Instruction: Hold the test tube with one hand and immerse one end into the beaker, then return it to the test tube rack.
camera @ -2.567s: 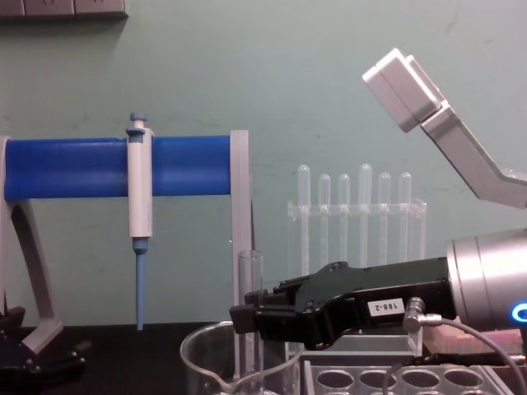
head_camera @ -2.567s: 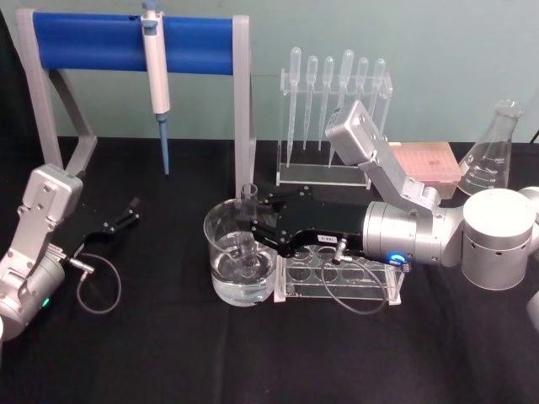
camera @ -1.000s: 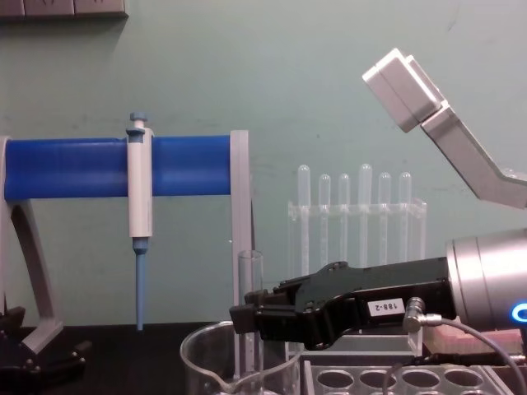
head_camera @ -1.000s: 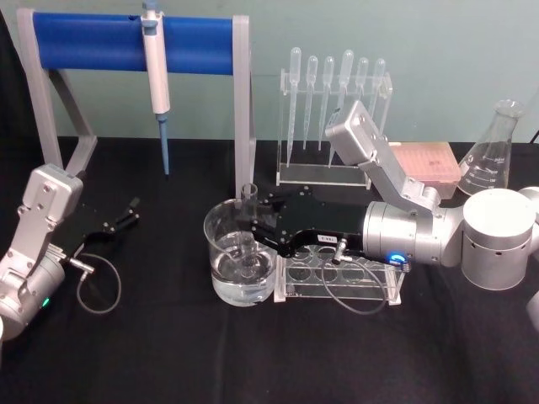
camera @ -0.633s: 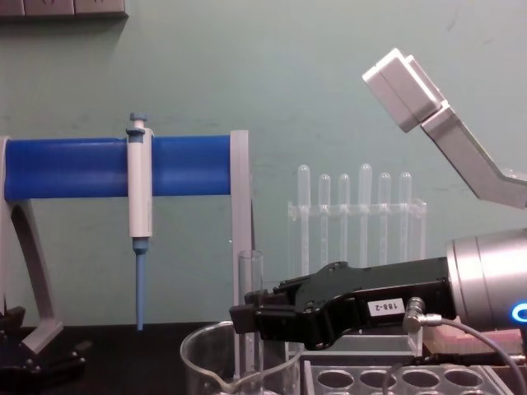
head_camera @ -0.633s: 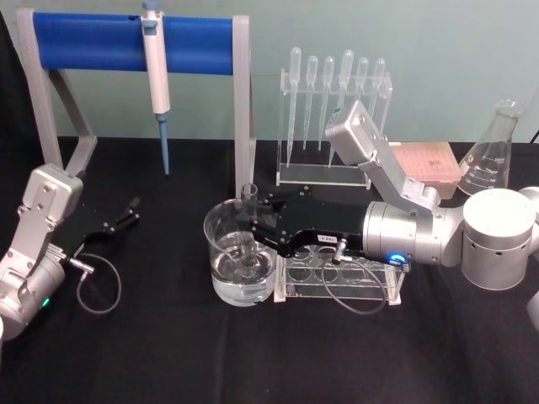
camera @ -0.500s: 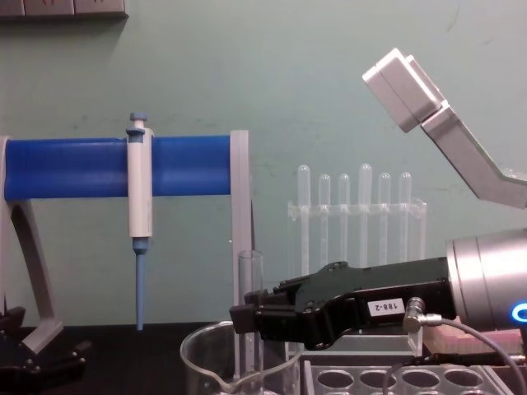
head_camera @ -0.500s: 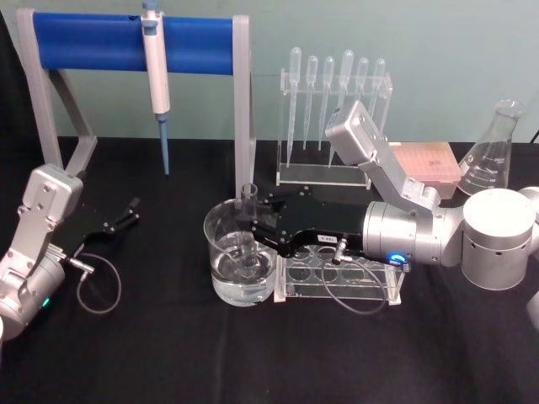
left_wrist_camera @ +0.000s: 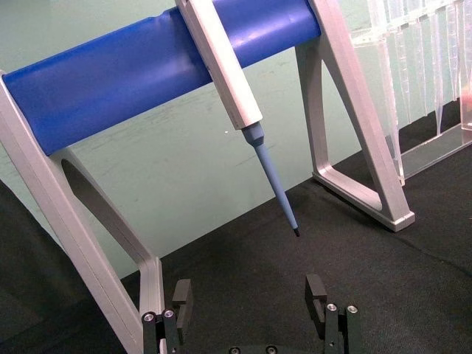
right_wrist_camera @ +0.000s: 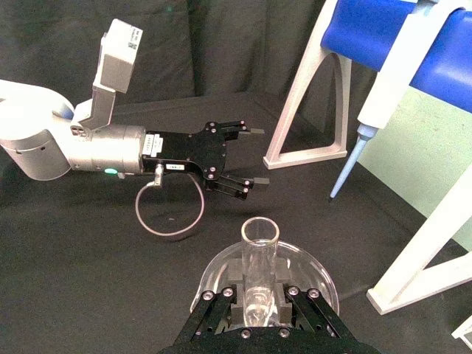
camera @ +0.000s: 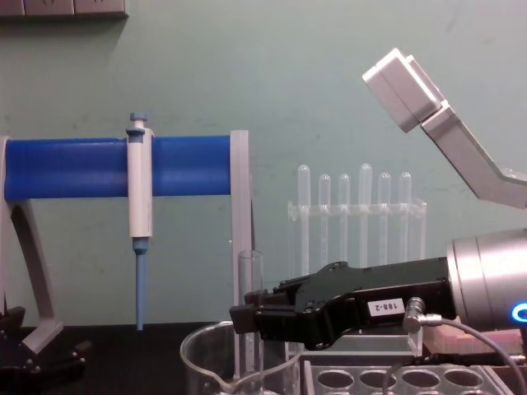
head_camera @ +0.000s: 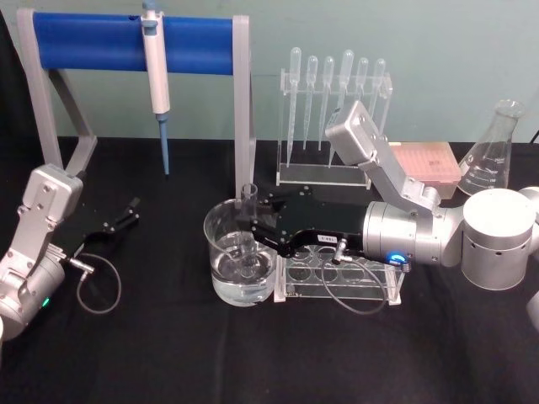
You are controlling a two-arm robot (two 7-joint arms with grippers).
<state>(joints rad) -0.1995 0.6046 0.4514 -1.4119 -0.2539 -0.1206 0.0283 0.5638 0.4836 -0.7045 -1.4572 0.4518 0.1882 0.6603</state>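
The right gripper [head_camera: 251,227] extended level from the tabletop's right edge toward its middle. Its jaws were clamped on the upright test tube [head_camera: 248,200], whose lower end stood inside the beaker [head_camera: 216,244]. Near the left edge, the left gripper [head_camera: 128,213] lay low, jaws wide.

Head above, chest low (sharing beaker [head_camera: 217,261])
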